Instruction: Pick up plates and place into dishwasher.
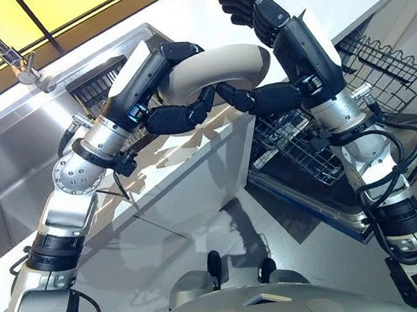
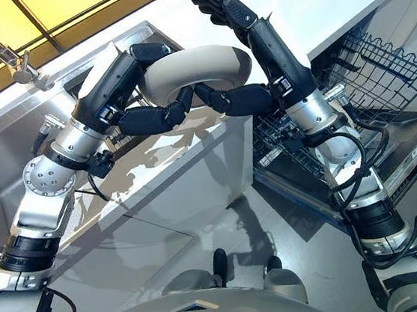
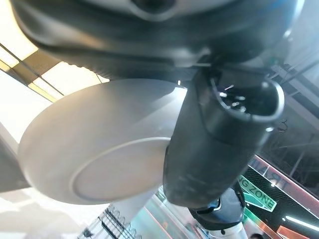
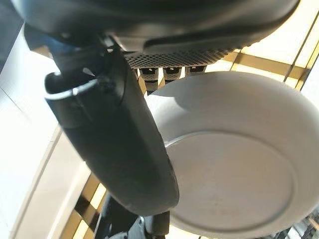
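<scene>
Plate [image 1: 217,68] held on edge above worktop [image 1: 194,165], both hands at it: left hand [image 1: 177,114] fingers curled on left rim, right hand [image 1: 273,96] open beside right rim. Dishwasher rack [image 1: 305,145] lies right, nearer right hand.

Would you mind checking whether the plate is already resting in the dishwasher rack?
No, the plate is held up over the counter by the left hand, beside the rack.
</scene>
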You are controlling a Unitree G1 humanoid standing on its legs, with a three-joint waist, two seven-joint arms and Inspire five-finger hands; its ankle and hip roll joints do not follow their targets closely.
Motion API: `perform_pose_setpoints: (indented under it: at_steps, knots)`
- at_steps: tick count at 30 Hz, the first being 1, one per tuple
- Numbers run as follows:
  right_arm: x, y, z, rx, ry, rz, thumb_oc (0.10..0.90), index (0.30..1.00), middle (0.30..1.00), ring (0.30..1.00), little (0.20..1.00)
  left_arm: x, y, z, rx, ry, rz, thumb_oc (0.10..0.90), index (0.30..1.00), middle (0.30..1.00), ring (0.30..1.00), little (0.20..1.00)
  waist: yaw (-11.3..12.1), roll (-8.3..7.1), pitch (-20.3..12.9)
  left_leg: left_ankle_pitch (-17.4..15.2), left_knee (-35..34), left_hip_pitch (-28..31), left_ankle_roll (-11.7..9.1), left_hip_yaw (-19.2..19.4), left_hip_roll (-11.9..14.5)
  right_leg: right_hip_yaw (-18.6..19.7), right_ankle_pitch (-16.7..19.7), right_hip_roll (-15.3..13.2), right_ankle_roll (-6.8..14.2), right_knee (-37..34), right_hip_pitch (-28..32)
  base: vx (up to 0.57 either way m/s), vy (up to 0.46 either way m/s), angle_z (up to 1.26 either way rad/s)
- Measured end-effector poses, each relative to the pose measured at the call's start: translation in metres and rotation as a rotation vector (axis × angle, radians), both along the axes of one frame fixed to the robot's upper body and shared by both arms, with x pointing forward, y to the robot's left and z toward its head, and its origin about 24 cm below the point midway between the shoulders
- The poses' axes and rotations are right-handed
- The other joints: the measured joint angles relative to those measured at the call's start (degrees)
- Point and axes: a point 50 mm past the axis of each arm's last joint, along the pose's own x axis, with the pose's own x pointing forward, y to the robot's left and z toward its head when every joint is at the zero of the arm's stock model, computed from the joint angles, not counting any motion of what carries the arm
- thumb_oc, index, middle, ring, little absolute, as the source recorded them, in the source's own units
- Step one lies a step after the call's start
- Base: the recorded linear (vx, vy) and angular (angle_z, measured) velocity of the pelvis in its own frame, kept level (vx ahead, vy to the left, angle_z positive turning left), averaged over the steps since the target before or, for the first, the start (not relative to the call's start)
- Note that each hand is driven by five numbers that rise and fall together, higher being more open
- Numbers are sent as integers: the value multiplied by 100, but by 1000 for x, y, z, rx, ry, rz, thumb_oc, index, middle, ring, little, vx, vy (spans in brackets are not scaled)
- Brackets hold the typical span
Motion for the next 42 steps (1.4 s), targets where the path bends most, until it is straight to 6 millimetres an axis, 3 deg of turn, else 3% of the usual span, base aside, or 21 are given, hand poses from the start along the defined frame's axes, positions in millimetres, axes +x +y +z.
perform_pose_setpoints:
  at_steps: [7, 16, 17, 18, 19, 27, 32, 37, 38, 39, 42]
  knots:
    - [0, -3, -1, -123, 24, 14, 800, 900, 900, 900, 900, 2, 1, -5, 48, 69, -29, 100, 300, 300, 300, 200, -84, -4, 1, 0, 0, -1, 3, -1, -2, 4, 1, -1, -1, 0, 1, 0, 0, 0]
    - [16, -16, -20, -436, 260, -21, 800, 900, 900, 900, 900, 0, 1, -9, 145, 71, -65, 100, 300, 300, 300, 200, -86, -140, -45, 0, -1, 19, 2, 2, -1, 4, 1, 2, 0, 0, 17, 0, 0, 0]
    - [17, -19, -22, -454, 284, -26, 561, 695, 695, 695, 661, -1, 1, -8, 158, 59, -67, 100, 300, 300, 300, 200, -87, -170, -45, 0, -1, 19, 2, 4, 0, 4, 1, 2, 0, -1, 17, 0, 0, 0]
    - [19, -21, -24, -466, 305, -32, 240, 420, 420, 420, 340, -2, 1, -7, 164, 50, -68, 100, 300, 300, 300, 200, -85, -189, -43, 0, -1, 19, 2, 5, 0, 4, 1, 0, 0, -1, 17, 0, 0, 0]
    - [20, -23, -26, -473, 324, -30, 100, 300, 300, 300, 200, -3, 1, -7, 183, 33, -64, 100, 300, 300, 300, 200, -85, -214, -41, 0, 0, 19, 2, 5, 1, 5, 1, -1, 0, 0, 16, 0, 0, 0]
    - [28, -13, -34, -532, 374, 22, 100, 300, 300, 300, 200, -7, 3, 0, 282, -152, 13, 100, 300, 300, 300, 200, 1, -270, -39, -24, 0, 79, -3, 125, 44, 11, 5, 0, 4, -2, 11, 17, -23, -6]
    - [31, -10, -29, -511, 343, 21, 100, 300, 300, 300, 200, -8, 7, 3, 267, -165, 32, 100, 300, 300, 300, 200, 203, -276, -37, -102, -1, 202, -43, 329, 110, -3, 18, 14, -14, -2, 13, 18, -11, -23]
    - [32, -9, -32, -485, 343, 23, 100, 300, 300, 300, 200, -7, 8, 2, 250, -156, 45, 100, 300, 300, 300, 200, 208, -278, -38, -152, 0, 242, -32, 458, 115, -9, 27, 15, -25, -1, 9, 16, -15, -14]
    - [32, -9, -33, -485, 344, 24, 100, 300, 300, 300, 200, -7, 8, 2, 247, -151, 46, 545, 681, 681, 681, 645, 201, -280, -37, -158, 0, 246, -29, 464, 112, -17, 28, 13, -25, -1, 10, 16, -5, -9]
    - [33, -9, -34, -478, 344, 22, 100, 300, 300, 300, 200, -6, 7, 0, 239, -139, 53, 800, 900, 900, 900, 900, 204, -281, -37, -169, 0, 260, -25, 479, 109, -33, 29, 9, -25, -1, 15, 18, 0, -8]
    - [35, -11, -37, -455, 346, 6, 100, 300, 300, 300, 200, -2, 7, -4, 210, -105, 74, 800, 900, 900, 900, 900, 209, -287, -40, -187, 0, 279, -21, 514, 104, -35, 29, 2, -24, -1, 23, 17, 2, -5]
